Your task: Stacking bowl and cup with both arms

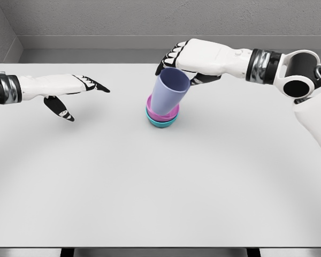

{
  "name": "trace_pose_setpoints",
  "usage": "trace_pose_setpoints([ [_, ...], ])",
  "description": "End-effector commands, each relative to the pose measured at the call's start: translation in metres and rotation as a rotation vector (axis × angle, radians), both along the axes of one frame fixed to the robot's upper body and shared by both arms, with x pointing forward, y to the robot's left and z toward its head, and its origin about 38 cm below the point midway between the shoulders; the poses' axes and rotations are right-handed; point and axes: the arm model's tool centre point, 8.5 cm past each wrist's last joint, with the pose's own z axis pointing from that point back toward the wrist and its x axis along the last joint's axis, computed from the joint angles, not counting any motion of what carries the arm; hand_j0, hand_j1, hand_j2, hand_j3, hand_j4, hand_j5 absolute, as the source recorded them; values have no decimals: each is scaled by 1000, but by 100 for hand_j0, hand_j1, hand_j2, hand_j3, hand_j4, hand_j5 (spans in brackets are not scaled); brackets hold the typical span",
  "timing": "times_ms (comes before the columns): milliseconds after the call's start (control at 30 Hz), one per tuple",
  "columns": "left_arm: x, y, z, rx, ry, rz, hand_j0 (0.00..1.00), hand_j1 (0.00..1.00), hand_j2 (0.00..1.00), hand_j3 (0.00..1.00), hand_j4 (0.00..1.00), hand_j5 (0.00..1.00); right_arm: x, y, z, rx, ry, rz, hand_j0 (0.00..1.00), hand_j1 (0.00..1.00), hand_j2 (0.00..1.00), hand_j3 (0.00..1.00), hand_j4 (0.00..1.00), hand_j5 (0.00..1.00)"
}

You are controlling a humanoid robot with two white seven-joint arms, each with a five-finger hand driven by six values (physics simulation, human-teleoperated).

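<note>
No readable text, labels or numbers anywhere.

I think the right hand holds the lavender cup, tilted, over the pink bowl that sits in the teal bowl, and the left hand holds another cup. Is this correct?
Not quite: the head view shows the left hand open and holding nothing. The rest stands: the right hand holds the tilted lavender cup over the pink bowl nested in the teal bowl.

2 white arms point(230, 60), metallic wrist bands, black-and-white fingers point(96, 84), black round elbow joint.
</note>
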Motion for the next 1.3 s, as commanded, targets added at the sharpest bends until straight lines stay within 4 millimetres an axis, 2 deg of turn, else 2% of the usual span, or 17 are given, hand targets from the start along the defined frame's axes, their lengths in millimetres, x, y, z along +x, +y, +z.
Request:
trace_pose_setpoints([
  [0, 0, 0, 1, -7, 1, 4, 100, 100, 100, 100, 100, 100, 3, -2, -3, 6, 16, -12, 67, 67, 67, 67, 67, 67],
  [767, 0, 1, 1, -7, 0, 4, 100, 100, 100, 100, 100, 100, 12, 2, -7, 5, 28, -32, 67, 67, 67, 67, 67, 67],
  [1267, 0, 1, 0, -7, 1, 4, 100, 100, 100, 100, 100, 100, 20, 2, -24, -19, 68, -55, 67, 67, 67, 67, 67, 67],
])
